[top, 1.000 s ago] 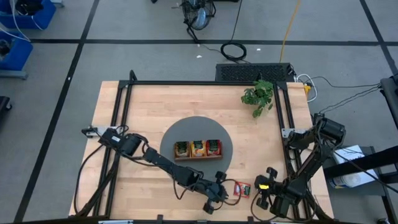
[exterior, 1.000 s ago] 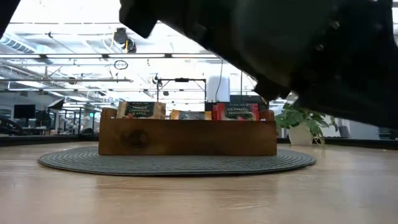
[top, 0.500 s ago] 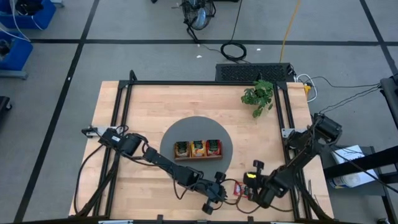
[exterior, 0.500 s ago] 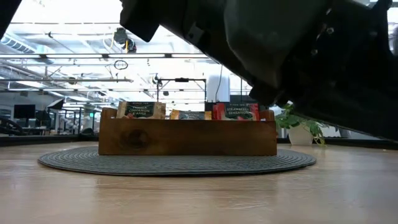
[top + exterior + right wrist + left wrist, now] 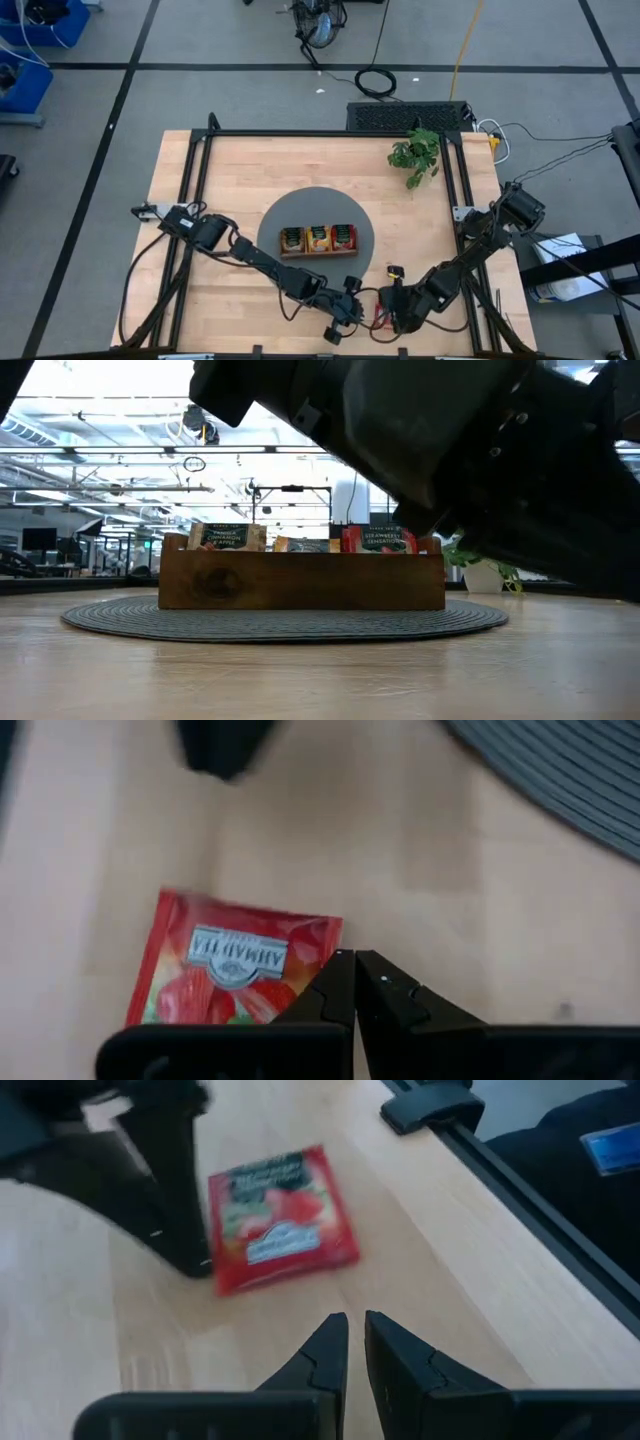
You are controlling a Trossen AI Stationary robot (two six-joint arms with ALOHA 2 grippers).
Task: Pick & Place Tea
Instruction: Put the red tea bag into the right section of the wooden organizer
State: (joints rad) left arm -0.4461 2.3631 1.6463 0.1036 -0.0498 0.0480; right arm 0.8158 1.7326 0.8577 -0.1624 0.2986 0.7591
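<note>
A: Where do we find the tea right now?

B: One red sachet [image 5: 282, 1218] lies flat on the bare wooden surface [image 5: 240, 170], low in the high view and right of centre, between our two tools. The other sachets stand in the wooden tray [image 5: 318, 240] on the round grey mat [image 5: 365, 225] at the middle of the frame.

A: And the left tool [image 5: 350, 313]?

B: It sits just left of the red sachet in the high view. Its fingers [image 5: 322, 1355] are nearly together with only a thin slit between them, and we see nothing gripped.

A: The right tool [image 5: 392, 312]?

B: Its fingers [image 5: 335, 990] are pressed together, tips just over the sachet's edge in its wrist view. Whether they touch the packet, we can't quite tell.

A: Anything else on the surface?

B: A small potted plant [image 5: 416, 152] at the upper right. In the low view a dark arm fills the upper right of the frame, with the tray behind it.
</note>
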